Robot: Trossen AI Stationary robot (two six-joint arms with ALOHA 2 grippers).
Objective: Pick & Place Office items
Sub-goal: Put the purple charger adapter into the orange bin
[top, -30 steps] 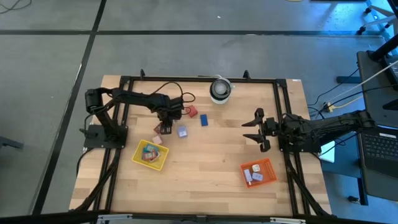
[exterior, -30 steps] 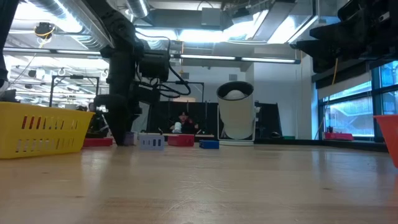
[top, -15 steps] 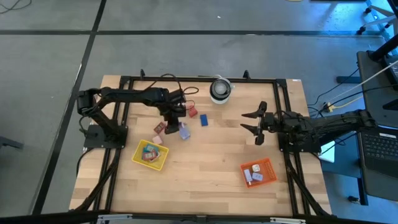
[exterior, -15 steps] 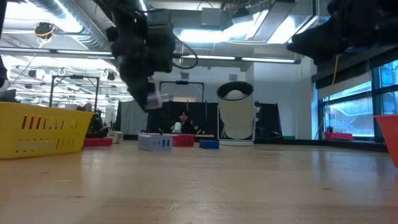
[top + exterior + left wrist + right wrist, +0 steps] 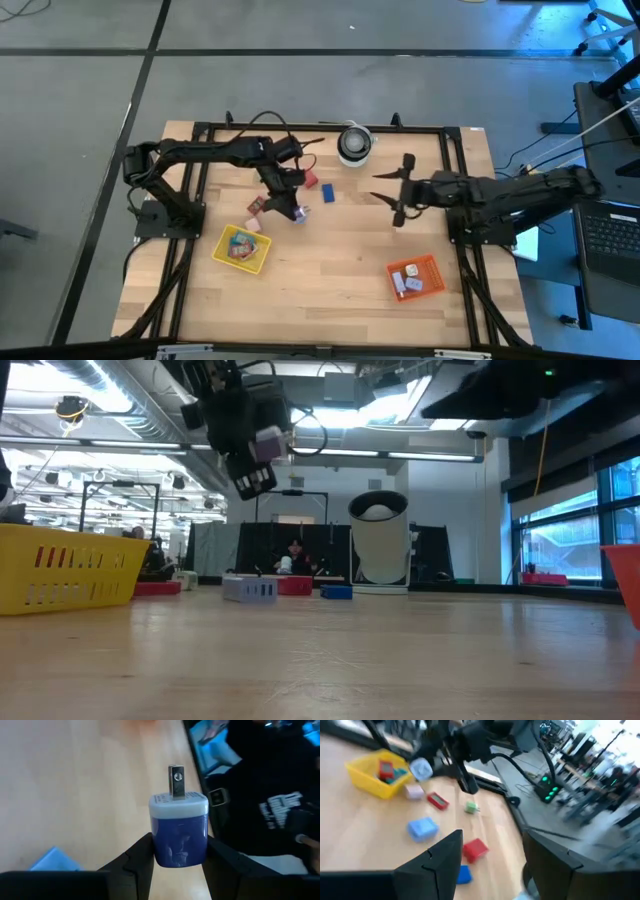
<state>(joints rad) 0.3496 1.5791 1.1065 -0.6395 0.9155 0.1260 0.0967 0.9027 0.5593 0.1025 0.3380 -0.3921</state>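
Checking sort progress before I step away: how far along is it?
Done: several small pieces sit in the yellow tray and the orange tray. In hand: left gripper holds a lavender-blue plug block above the table. Left: red, blue and pink pieces on the wood. Right gripper hovers open, empty.

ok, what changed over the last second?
The left gripper was down at the table among the pieces; it has lifted a lavender block between its fingers and swung toward table centre. The right gripper reached inward toward the middle, fingers open, empty. Yellow tray, orange tray, white roll and remaining pieces unchanged.
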